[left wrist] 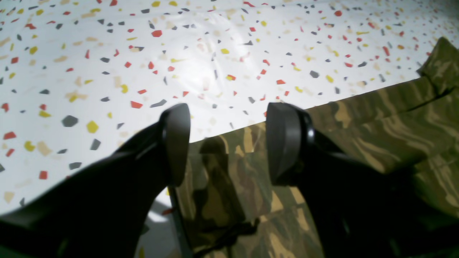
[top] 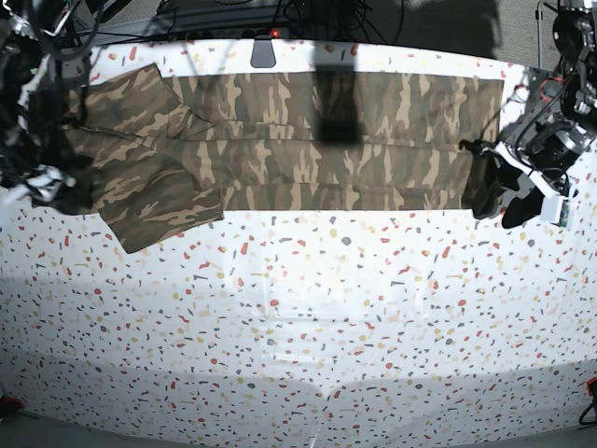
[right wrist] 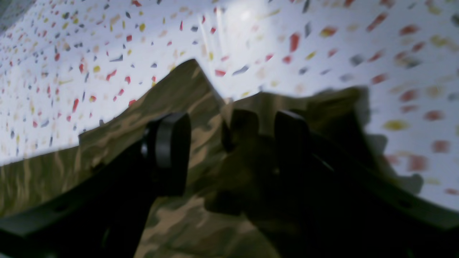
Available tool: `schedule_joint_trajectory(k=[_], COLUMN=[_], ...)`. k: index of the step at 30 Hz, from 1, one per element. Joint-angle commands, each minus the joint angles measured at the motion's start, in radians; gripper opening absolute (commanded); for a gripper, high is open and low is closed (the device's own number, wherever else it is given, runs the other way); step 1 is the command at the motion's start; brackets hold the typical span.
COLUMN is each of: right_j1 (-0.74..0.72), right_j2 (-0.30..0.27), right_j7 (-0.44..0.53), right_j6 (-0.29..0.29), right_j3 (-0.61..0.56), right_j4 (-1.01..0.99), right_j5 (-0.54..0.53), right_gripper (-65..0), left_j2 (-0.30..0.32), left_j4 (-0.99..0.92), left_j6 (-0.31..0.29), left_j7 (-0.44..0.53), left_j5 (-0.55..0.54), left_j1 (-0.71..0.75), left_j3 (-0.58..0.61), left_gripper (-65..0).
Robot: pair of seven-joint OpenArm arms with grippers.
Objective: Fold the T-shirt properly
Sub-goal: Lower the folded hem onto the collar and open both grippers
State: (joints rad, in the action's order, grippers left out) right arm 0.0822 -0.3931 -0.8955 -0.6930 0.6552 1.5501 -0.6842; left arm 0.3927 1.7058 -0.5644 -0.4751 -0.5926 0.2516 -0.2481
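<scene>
The camouflage T-shirt (top: 317,140) lies flat across the far side of the table, folded into a long band, with a sleeve (top: 154,201) spread at its left end. My left gripper (left wrist: 229,143) is open well above the shirt's near edge (left wrist: 376,118) at the band's right end, with nothing between its jaws; the base view shows it there (top: 502,201). My right gripper (right wrist: 229,143) is open high over the shirt (right wrist: 179,96) near a pointed cloth corner. That view is blurred, and cloth bunches behind the right finger (right wrist: 290,139).
The table (top: 298,317) has a white cover with red, yellow and grey flecks. Its whole near half is bare. My right arm (top: 28,131) stands at the left edge, and cables and mounts run along the far edge (top: 266,51).
</scene>
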Motion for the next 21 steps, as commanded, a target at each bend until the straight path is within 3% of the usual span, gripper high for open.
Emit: schedule_joint_trajectory(k=[1, 6, 10, 16, 21], right_j1=[-0.038, -0.187, -0.264, -0.393, -0.512], right_j2=[-0.019, -0.02, -0.02, -0.023, -0.064], right_j7=[0.027, 0.026, 0.029, 0.064, 0.065], right_j6=[-0.005, -0.002, 0.072, 0.074, 0.072], right_j3=[-0.03, -0.22, -0.356, -0.397, -0.401], right_j4=[0.014, 0.014, -0.038, -0.27, -0.459], right_j5=[-0.023, 0.095, 0.233, 0.266, 0.262], right_gripper=[-27.7, -27.7, -27.7, -27.7, -27.7], left_j2=[0.002, -0.058, -0.063, -0.063, -0.063], left_j4=[0.018, 0.018, 0.018, 0.018, 0.018], left_j6=[-0.004, -0.004, -0.004, -0.004, -0.004], left_j7=[0.02, 0.019, 0.019, 0.004, 0.005], left_j5=[-0.011, -0.01, -0.01, -0.011, -0.011], left_j1=[-0.008, -0.006, -0.005, -0.005, -0.005], left_j3=[-0.006, -0.006, -0.006, -0.006, -0.006], left_gripper=[-32.1, -32.1, -32.1, -32.1, -32.1])
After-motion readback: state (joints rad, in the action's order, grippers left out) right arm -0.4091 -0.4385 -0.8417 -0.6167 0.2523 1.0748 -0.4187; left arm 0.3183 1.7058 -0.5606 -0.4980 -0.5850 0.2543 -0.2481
